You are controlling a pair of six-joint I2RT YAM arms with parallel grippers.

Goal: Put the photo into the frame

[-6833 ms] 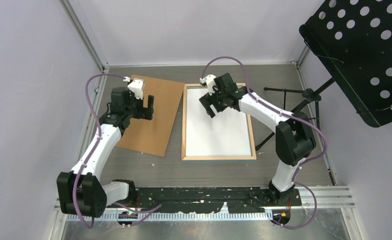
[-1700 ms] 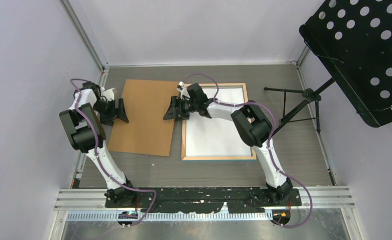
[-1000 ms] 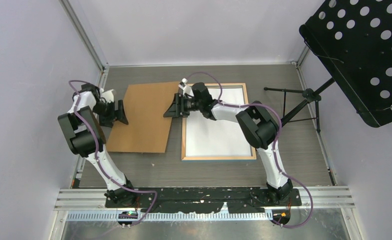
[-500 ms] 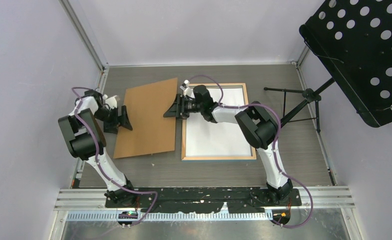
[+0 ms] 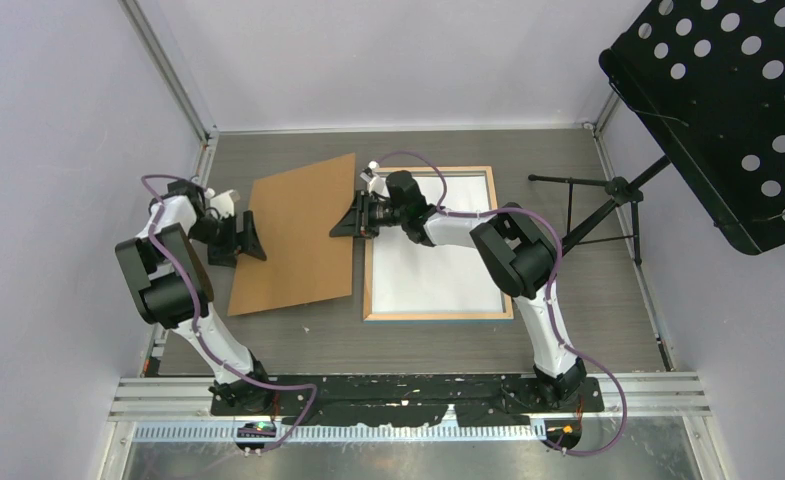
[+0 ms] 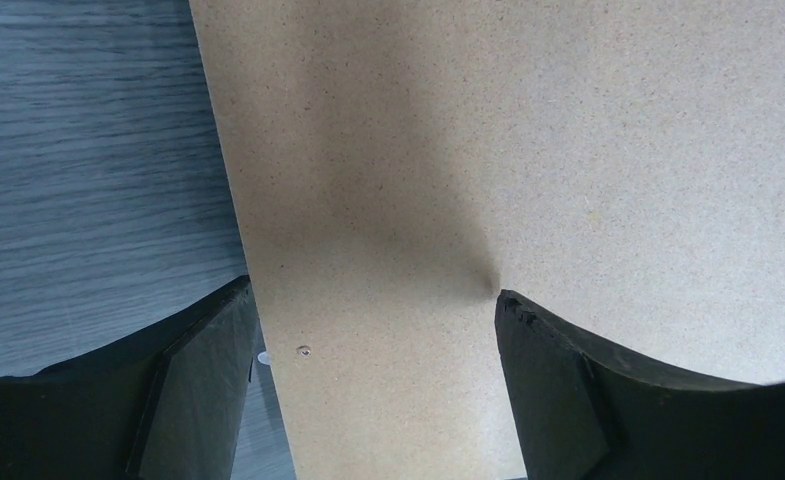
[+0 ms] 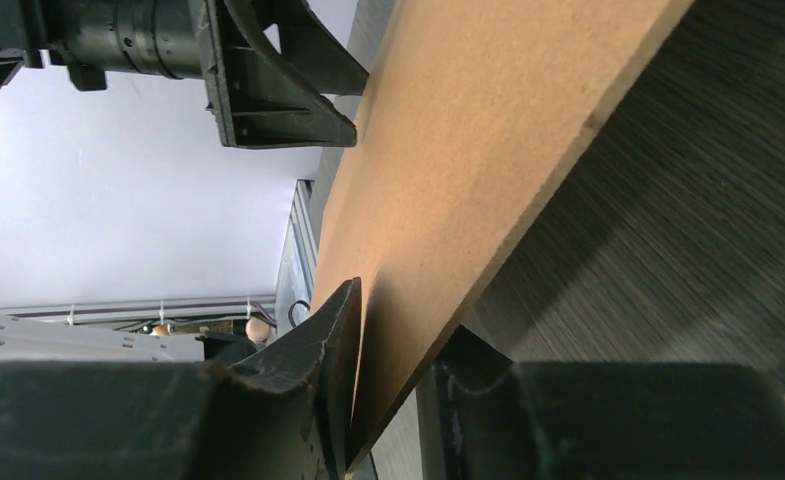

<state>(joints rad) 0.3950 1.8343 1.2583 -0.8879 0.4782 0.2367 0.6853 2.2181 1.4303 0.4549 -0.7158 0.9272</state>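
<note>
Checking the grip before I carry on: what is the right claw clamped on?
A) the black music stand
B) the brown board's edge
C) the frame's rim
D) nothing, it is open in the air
B: in the right wrist view the brown board has its edge pinched between the two fingers of the right claw, and from above that claw is at the board's right edge, beside the frame.
</note>
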